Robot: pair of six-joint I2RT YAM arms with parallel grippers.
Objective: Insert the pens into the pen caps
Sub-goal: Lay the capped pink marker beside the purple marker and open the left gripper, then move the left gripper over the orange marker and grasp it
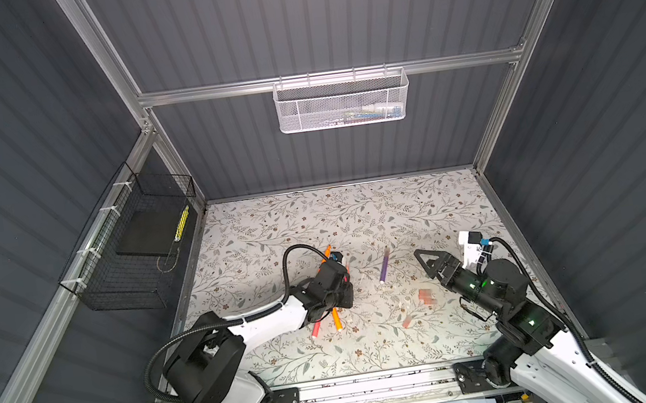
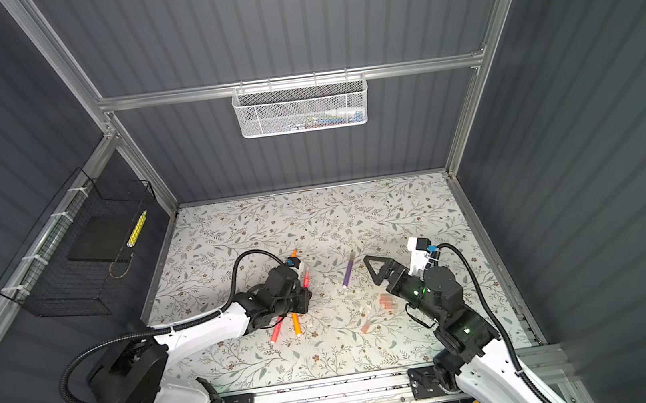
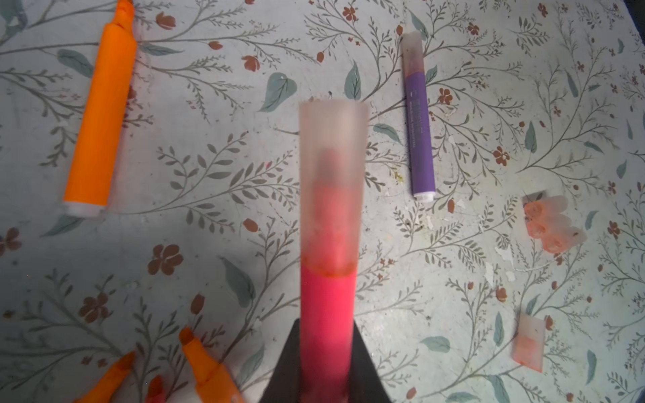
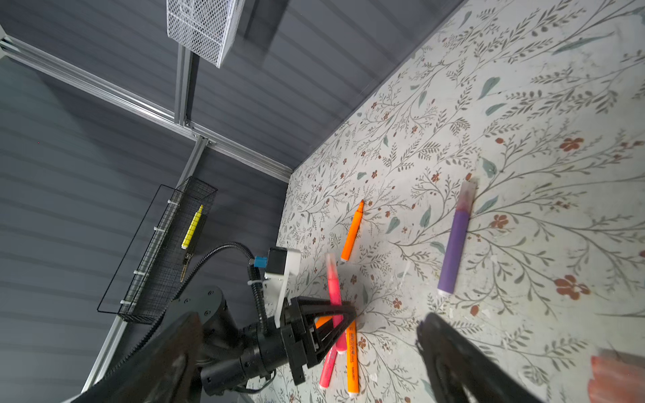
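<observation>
My left gripper (image 3: 326,352) is shut on a red-pink pen (image 3: 328,307) held a little above the floral table; a translucent cap (image 3: 331,167) sits on its tip. Under that gripper lie a red-pink pen (image 1: 317,329) and an orange pen (image 1: 336,320), both uncapped. Another bare orange pen (image 1: 326,252) lies behind it. A purple pen (image 1: 383,266) with a cap on lies mid-table. My right gripper (image 1: 425,259) is open and empty, just right of the purple pen. A cluster of pinkish pen caps (image 1: 426,296) and a single cap (image 1: 408,321) lie near it.
A white mesh basket (image 1: 340,102) hangs on the back wall. A black wire basket (image 1: 130,251) with a yellow pen hangs on the left wall. Small paper flecks dot the table (image 1: 356,215) near the caps.
</observation>
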